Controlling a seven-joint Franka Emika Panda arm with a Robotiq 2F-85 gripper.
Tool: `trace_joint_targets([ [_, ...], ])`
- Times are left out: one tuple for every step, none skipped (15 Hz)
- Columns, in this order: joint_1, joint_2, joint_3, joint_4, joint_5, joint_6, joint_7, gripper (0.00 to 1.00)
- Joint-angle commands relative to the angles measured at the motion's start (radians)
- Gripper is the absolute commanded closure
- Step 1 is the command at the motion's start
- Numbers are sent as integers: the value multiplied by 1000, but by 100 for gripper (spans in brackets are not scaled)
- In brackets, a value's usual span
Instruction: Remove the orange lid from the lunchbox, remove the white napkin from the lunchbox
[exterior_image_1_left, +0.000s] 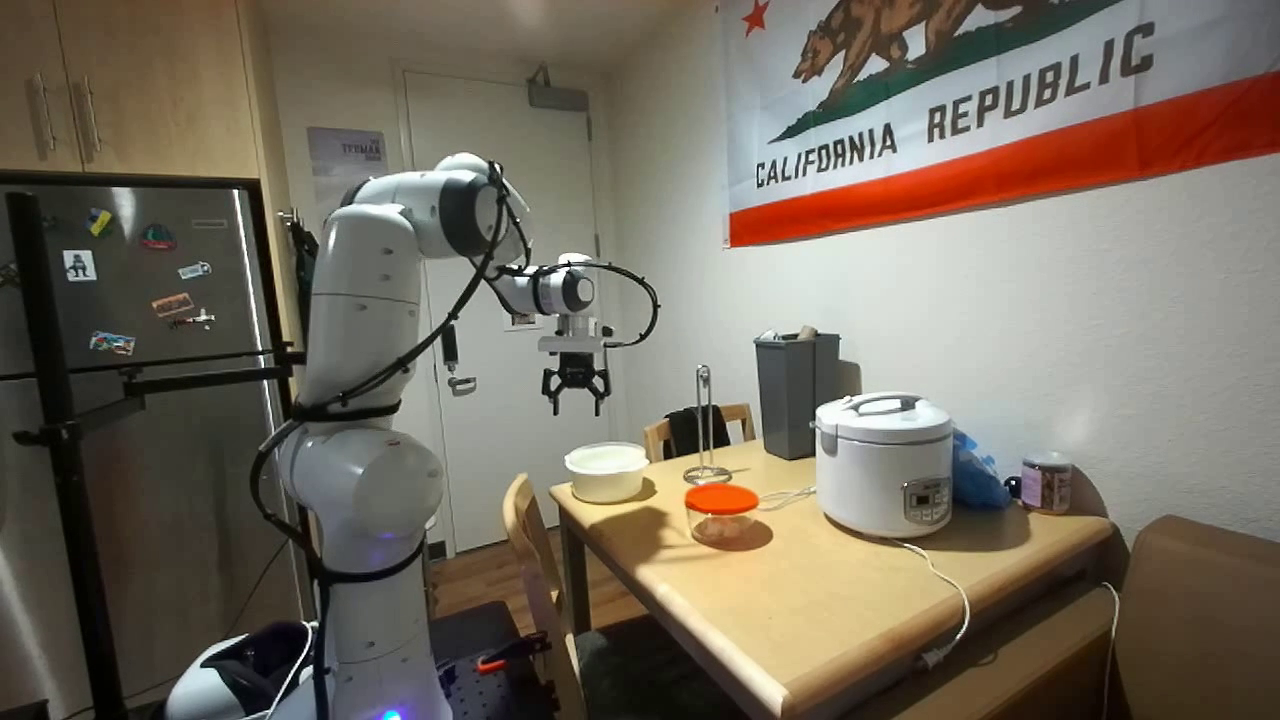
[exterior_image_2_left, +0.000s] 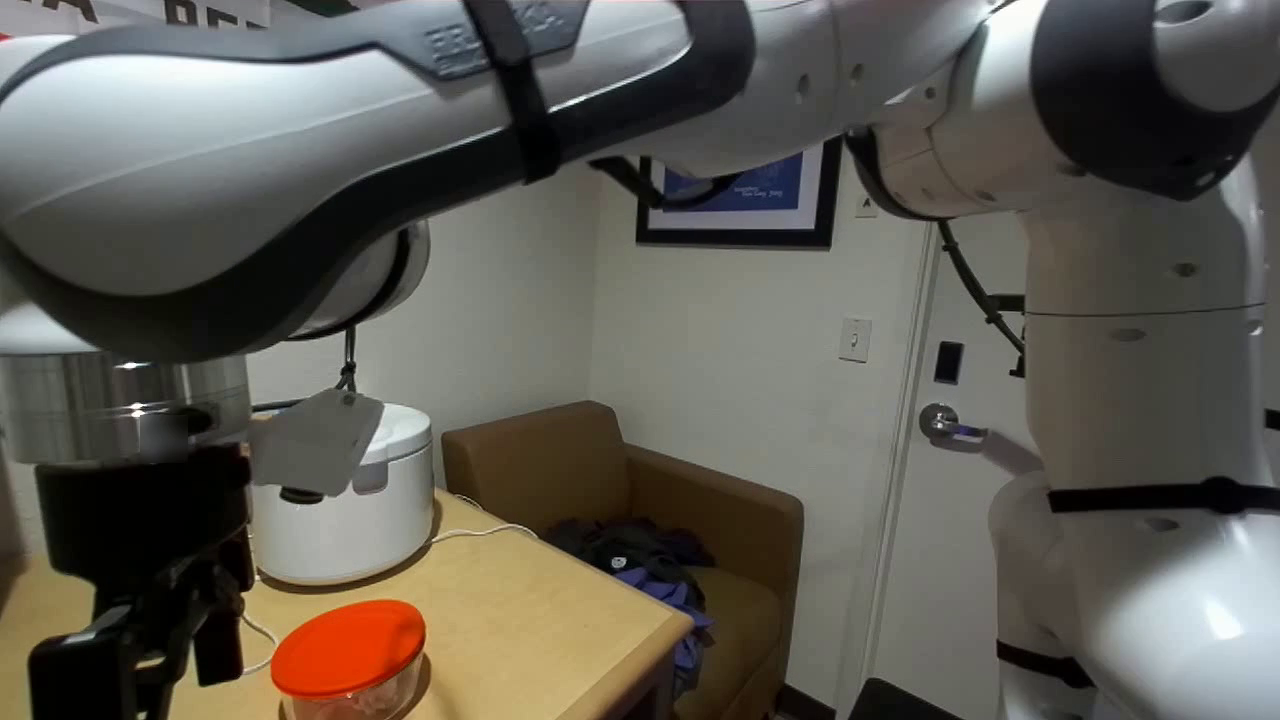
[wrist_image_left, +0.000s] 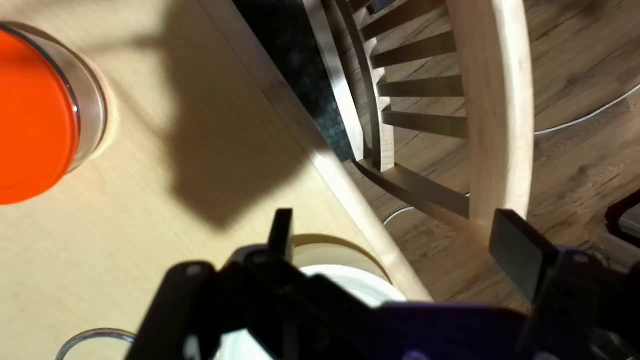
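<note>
The orange lid (exterior_image_1_left: 722, 498) sits on the round see-through lunchbox (exterior_image_1_left: 712, 530) on the table. The lid also shows in an exterior view (exterior_image_2_left: 348, 645) and at the left edge of the wrist view (wrist_image_left: 35, 117), with the lunchbox wall (wrist_image_left: 95, 107) beside it. Something whitish shows through the wall; I take it for the white napkin (exterior_image_1_left: 718, 527), but it is unclear. My gripper (exterior_image_1_left: 577, 408) is open and empty, high above the white bowl's end of the table, apart from the lunchbox. In the wrist view its fingers (wrist_image_left: 394, 215) stand wide apart.
A white bowl (exterior_image_1_left: 606, 474) stands at the table's corner, below the gripper. A metal upright holder (exterior_image_1_left: 706, 440), a white rice cooker (exterior_image_1_left: 884, 470) with a cord and a grey bin (exterior_image_1_left: 788, 395) stand on the table. A wooden chair (wrist_image_left: 490, 100) stands by the table edge.
</note>
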Motion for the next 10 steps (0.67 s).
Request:
trace_joint_targets([
  [23, 156, -15, 180, -77, -18, 73, 0],
  [28, 183, -17, 216, -93, -31, 64, 0],
  [30, 195, -16, 238, -103, -41, 34, 0],
  [12, 157, -13, 164, -73, -3, 32, 0],
  [17, 179, -15, 192, -80, -4, 30, 0],
  [20, 191, -15, 207, -83, -5, 30, 0],
  [23, 198, -15, 216, -84, -6, 30, 0],
  [25, 198, -15, 219, -84, -7, 30, 0],
  [14, 191, -14, 209, -58, 7, 35, 0],
  [11, 202, -17, 219, -33, 17, 68, 0],
])
